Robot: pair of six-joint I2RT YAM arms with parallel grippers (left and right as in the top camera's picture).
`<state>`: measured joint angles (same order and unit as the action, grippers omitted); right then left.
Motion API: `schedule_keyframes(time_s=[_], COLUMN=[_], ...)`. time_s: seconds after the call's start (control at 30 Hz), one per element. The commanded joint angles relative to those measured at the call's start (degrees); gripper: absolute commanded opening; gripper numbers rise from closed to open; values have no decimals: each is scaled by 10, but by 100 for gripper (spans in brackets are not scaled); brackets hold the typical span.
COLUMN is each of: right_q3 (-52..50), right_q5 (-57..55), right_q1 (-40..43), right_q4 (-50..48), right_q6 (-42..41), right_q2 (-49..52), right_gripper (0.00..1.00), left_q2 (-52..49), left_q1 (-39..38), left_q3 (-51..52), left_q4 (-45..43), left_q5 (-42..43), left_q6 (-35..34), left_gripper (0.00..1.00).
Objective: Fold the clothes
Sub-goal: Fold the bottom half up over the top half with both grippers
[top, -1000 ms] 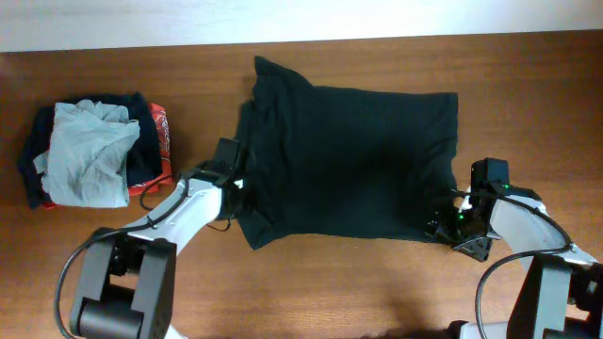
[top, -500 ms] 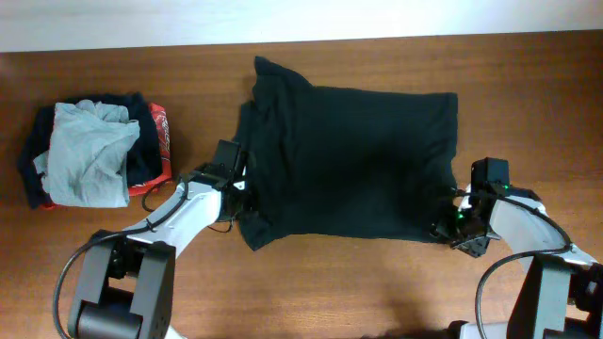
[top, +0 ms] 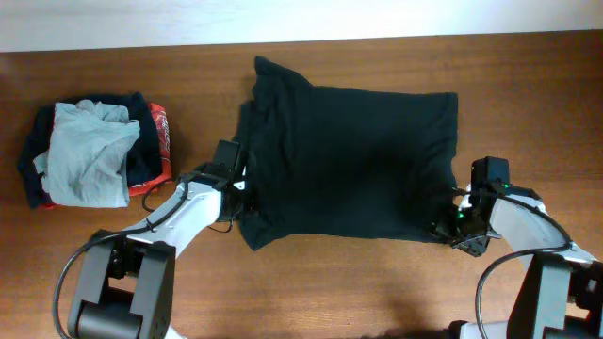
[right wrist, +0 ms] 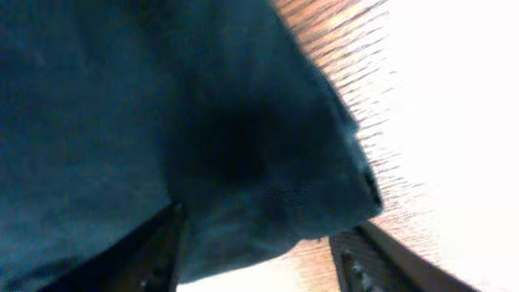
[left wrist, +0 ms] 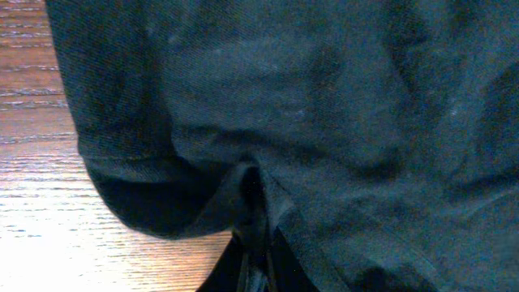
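The clothes, a black T-shirt (top: 349,160), lie spread flat in the middle of the wooden table. At the shirt's left edge my left gripper (top: 240,193) is shut on a pinched fold of black fabric (left wrist: 251,191), and in the left wrist view the cloth bunches into the closed left gripper (left wrist: 255,251). My right gripper (top: 450,226) sits at the shirt's lower right corner. In the right wrist view the right gripper (right wrist: 263,251) has its jaws apart, astride that corner (right wrist: 308,186), with a gap of bare wood beside one finger (right wrist: 365,255).
A pile of other garments (top: 89,155), light grey over navy and red-orange, lies at the far left. Bare wooden table (top: 377,282) runs along the front edge below the shirt. A pale strip (top: 301,19) borders the table's far edge.
My right gripper's jaws have drawn closer around the shirt's corner. The left gripper has nudged slightly into the shirt's edge and pinched it. The shirt itself lies as before.
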<state>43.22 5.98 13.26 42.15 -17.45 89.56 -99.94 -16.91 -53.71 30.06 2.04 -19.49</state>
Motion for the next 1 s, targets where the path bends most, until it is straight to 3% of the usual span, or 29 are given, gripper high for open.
schedule_keyframes(time_s=[0.0, 0.07, 0.1, 0.23, 0.37, 0.97], right_q3=[-25, -24, -24, -24, -21, 67], right_q5=[9, 9, 9, 9, 9, 34], right_q1=[-1, -1, -1, -1, -1, -1], right_q4=[-4, -4, -6, -6, 8, 192], right_q6=[-4, -11, -11, -11, -11, -10], right_q2=[29, 29, 29, 29, 28, -54], right_gripper=[55, 48, 36, 4, 4, 4], left_q2=[-10, -10, -10, -10, -6, 153], left_q1=[1, 1, 1, 1, 1, 2], left_q3=[23, 23, 23, 23, 15, -53], left_q4=[8, 7, 8, 8, 27, 231], left_q5=[1, 1, -1, -3, -3, -24], left_q6=[3, 3, 3, 3, 2, -9], left_gripper=[6, 6, 6, 6, 1, 1])
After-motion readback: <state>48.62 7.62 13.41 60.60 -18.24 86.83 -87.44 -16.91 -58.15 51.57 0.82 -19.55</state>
